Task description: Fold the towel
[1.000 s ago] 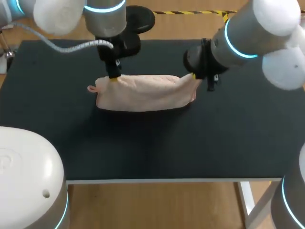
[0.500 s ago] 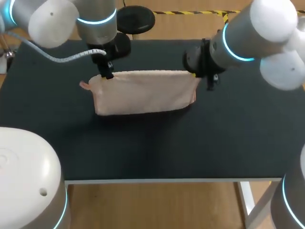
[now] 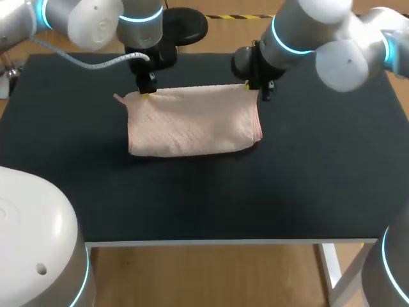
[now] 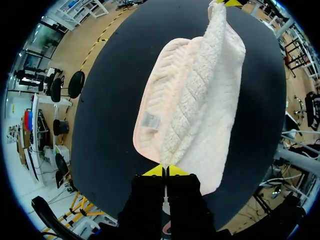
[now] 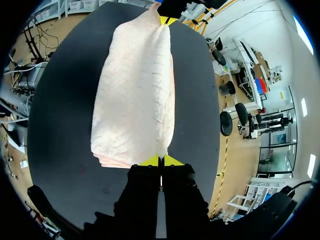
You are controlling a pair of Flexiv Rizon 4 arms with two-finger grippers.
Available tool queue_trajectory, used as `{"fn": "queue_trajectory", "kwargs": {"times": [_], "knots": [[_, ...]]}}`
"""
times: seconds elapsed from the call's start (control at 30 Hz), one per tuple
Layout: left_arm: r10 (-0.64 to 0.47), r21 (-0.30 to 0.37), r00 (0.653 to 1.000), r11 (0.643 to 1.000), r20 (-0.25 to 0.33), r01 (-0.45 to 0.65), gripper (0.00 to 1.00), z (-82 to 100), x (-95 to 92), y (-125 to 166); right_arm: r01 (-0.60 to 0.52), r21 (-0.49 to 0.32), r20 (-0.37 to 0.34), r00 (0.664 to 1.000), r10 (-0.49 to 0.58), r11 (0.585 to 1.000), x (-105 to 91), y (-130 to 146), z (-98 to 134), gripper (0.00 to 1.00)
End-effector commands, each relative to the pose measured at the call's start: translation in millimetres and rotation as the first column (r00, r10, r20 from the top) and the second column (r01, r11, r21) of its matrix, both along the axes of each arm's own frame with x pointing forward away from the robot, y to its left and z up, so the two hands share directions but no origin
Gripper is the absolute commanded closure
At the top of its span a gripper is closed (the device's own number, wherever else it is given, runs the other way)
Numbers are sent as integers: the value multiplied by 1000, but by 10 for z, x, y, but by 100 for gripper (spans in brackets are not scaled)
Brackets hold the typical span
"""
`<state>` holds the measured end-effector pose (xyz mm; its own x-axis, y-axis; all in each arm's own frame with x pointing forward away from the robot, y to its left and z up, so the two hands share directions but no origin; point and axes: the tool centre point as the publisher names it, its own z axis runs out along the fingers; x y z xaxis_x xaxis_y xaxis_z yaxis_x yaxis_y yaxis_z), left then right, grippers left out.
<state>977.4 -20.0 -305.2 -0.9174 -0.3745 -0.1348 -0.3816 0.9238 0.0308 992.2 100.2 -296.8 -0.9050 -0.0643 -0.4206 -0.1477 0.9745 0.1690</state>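
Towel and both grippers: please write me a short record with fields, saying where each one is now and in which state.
towel: pink, folded over, only its near part lying on the table; its far edge runs between the two grippers
left gripper: shut on the towel's far left corner
right gripper: shut on the towel's far right corner
layers: stacked edges show at the towel's right end
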Motion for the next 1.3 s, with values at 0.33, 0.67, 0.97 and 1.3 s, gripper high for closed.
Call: {"fn": "queue_trajectory", "kwargs": {"times": [0.33, 0.67, 0.97, 1.3], "knots": [[20, 13, 982, 1000, -188, -18, 100, -322, 212, -10, -29, -45, -142, 990, 22, 999, 384, 233, -586, 100], [-73, -11, 981, 997, -177, 72, 0, -208, 192, 27, 38, -60, -95, 994, -44, 997, 418, 127, -458, 0], [-209, -147, 971, 970, -117, 192, 0, 204, 112, 59, 83, -20, -42, 996, -84, 996, 353, 27, -121, 0], [-380, -445, 923, 819, 52, 362, 0, 583, 15, 143, 53, -68, 12, 999, -52, 996, 259, -13, 106, 0]]}}
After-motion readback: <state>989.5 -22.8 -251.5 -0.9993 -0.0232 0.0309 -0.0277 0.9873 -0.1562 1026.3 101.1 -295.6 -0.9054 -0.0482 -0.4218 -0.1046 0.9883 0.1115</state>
